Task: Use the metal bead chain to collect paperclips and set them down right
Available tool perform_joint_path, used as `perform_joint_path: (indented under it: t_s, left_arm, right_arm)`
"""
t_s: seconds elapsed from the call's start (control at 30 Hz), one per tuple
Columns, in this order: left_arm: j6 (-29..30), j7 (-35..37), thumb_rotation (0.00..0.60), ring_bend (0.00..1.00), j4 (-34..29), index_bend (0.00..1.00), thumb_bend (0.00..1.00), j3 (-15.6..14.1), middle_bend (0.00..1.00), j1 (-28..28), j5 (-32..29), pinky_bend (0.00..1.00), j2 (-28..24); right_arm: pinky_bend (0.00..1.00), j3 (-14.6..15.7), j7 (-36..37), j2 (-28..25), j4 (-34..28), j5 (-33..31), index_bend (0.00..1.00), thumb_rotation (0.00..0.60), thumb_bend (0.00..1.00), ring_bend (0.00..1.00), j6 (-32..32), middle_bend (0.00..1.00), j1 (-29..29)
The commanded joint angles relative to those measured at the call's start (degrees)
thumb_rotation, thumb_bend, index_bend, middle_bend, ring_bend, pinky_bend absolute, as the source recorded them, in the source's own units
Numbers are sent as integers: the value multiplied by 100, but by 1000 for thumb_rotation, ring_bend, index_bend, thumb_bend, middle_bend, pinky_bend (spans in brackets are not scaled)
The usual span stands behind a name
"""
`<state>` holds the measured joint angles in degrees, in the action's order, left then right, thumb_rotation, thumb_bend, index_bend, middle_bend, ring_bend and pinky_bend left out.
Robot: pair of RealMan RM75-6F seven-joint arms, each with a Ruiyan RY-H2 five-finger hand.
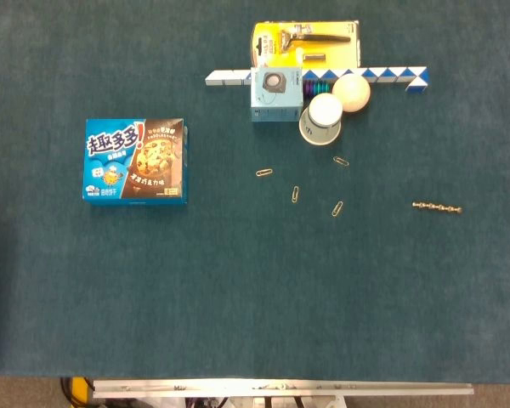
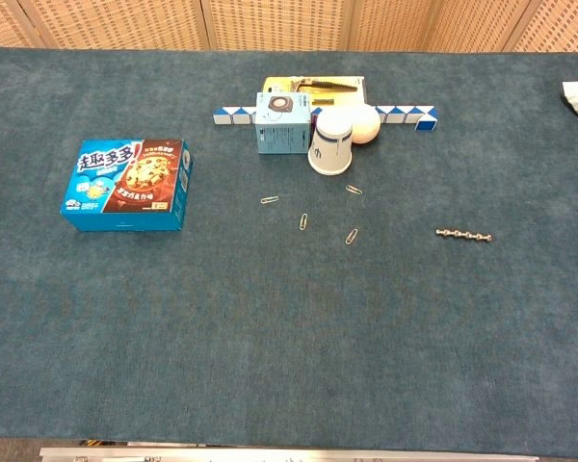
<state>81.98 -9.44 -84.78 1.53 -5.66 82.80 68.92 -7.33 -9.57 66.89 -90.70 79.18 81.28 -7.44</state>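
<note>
Off to the right of the table (image 1: 238,306), on its dark teal felt-like cloth, I see the metal bead chain (image 1: 436,206) lying straight, its long axis running left to right with a very slight downward tilt at its right end. It reads as a short string of small shiny beads, well apart from everything else.

Left of it, four thin wire paperclips lie scattered flat: one (image 1: 263,172) nearly horizontal, one (image 1: 296,194) and one (image 1: 337,208) standing diagonally, and one (image 1: 342,161) just below the paper cup (image 1: 323,119).

That cup stands upside down, its open mouth on the cloth, touching a smooth cream ball (image 1: 352,92). Beside the cup sits a small light-blue carton (image 1: 276,95), in front of a blue-and-white twist-puzzle strip (image 1: 391,76) laid left to right. Behind is a razor on a yellow card (image 1: 306,42). Far left sits a glossy blue cookie box (image 1: 136,160).

Neither of my hands shows clearly in either view, so I cannot say how they are set.
</note>
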Motion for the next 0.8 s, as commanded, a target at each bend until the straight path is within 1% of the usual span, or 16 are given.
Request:
perform_joint_path:
  t_s: [0.03, 0.17, 0.3, 0.4, 0.47, 0.6, 0.8]
  left_arm:
    - [-86, 104, 600, 165, -152, 443, 246, -57, 293, -11, 36, 287, -86]
    - [27, 130, 600, 166, -274, 443, 246, -111, 293, 4, 231, 290, -171]
    - [96, 251, 600, 166, -463, 443, 246, -188, 293, 45, 368, 290, -299]
    - [67, 538, 600, 166, -582, 443, 246, -195, 293, 29, 403, 290, -452]
    - [45, 646, 600, 166, -549, 443, 246, -157, 293, 23, 334, 291, -491]
    - [-86, 736, 600, 166, -537, 443, 246, -119, 294, -6, 183, 292, -540]
    - [-141, 776, 600, 166, -559, 443, 246, -40, 294, -18, 13, 292, -598]
  right_arm:
    - [323, 72, -118, -29, -84, 86, 313, 600, 44, 65, 121, 165, 71]
    - [323, 175, -174, -43, -212, 307, 313, 600, 45, 65, 387, 165, 198]
    - [323, 253, -312, -16, -266, 416, 313, 600, 45, 65, 488, 165, 260]
    - [323, 314, -312, -61, -296, 421, 312, 600, 45, 65, 334, 165, 227]
    - [323, 285, -327, -59, -279, 305, 312, 600, 45, 65, 215, 165, 188]
    - [323, 200, -390, 20, -192, 119, 313, 600, 45, 65, 77, 165, 112]
    - [323, 125, -194, 122, 75, 38, 312, 600, 44, 65, -153, 165, -40]
